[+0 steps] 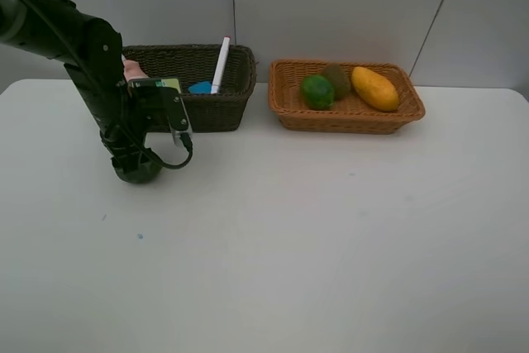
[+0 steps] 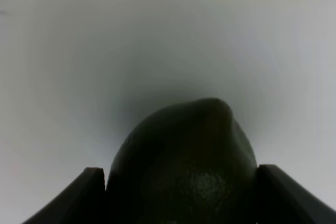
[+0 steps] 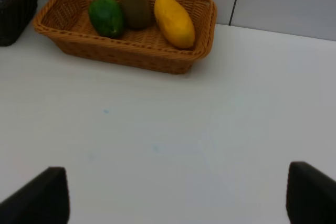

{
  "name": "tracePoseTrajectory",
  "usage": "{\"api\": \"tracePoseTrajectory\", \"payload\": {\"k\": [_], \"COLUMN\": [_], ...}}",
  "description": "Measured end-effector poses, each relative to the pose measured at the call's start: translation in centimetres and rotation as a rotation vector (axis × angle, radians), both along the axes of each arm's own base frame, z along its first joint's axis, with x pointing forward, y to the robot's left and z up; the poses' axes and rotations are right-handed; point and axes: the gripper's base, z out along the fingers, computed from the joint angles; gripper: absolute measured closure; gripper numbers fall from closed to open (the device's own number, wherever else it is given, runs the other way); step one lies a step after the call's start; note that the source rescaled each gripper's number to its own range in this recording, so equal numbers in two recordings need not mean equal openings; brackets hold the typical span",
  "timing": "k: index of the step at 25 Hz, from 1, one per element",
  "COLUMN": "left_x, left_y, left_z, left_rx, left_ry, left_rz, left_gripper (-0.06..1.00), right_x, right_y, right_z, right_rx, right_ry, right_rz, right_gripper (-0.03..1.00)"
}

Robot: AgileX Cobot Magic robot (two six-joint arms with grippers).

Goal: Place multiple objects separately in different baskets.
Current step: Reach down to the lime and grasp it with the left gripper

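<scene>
A dark green round fruit point(image 2: 184, 166) sits wedged between the two black fingers point(image 2: 79, 195) of the left gripper point(image 1: 137, 164), which is clamped on its sides down at the white table point(image 1: 273, 245); its tapered end points away from the wrist. The black left arm point(image 1: 78, 47) slopes up and back from there, toward the left rear corner of the table.

Just behind that gripper stands the deep, dark olive-brown rectangular wicker basket point(image 1: 211, 109). A white marker point(image 1: 221, 64) leans upright inside it, a blue block point(image 1: 199, 87) lies beside the marker, and a bit of pink point(image 1: 132, 70) shows at the end of the basket nearest the arm, mostly hidden by it.

Well off to the gripper's right is the shallower light orange-tan wicker basket point(image 1: 347, 118). In it lie a second green round fruit point(image 1: 316, 91), a brown kiwi point(image 1: 336, 79) touching it, and a yellow mango point(image 1: 374, 88) next to the kiwi.

The right gripper point(image 3: 176, 195) shows only in its own wrist view: its fingers stand wide apart, holding nothing, above bare table in front of the tan basket.
</scene>
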Motion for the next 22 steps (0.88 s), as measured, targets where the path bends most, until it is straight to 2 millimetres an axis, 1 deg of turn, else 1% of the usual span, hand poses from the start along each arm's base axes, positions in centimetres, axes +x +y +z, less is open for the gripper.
{"api": "tracePoseTrajectory", "payload": {"k": [7,11,13,19,22], "left_x": [0.0,-0.2,-0.3,0.7,1.5], "left_y": [0.0,0.3,0.4,0.2,-0.4], "left_z": [0.0,0.0,0.4,3.9,5.8], "left_rx": [0.001,0.036,0.047,0.038,0.001], "left_ry": [-0.004,0.02,0.029,0.01,0.02], "left_rz": [0.002,-0.016,-0.016,0.048,0.1], "left_gripper": [0.25,0.25,0.25,0.25,0.25], "right_x": [0.0,0.0,0.0,0.0,0.0], "right_y": [0.0,0.0,0.0,0.0,0.0], "right_z": [0.0,0.0,0.0,0.0,0.0], "right_rx": [0.0,0.0,0.0,0.0,0.0], "right_ry": [0.0,0.0,0.0,0.0,0.0], "right_rz": [0.0,0.0,0.0,0.0,0.0], "right_gripper": [-0.03,-0.03,-0.03,-0.03,-0.03]}}
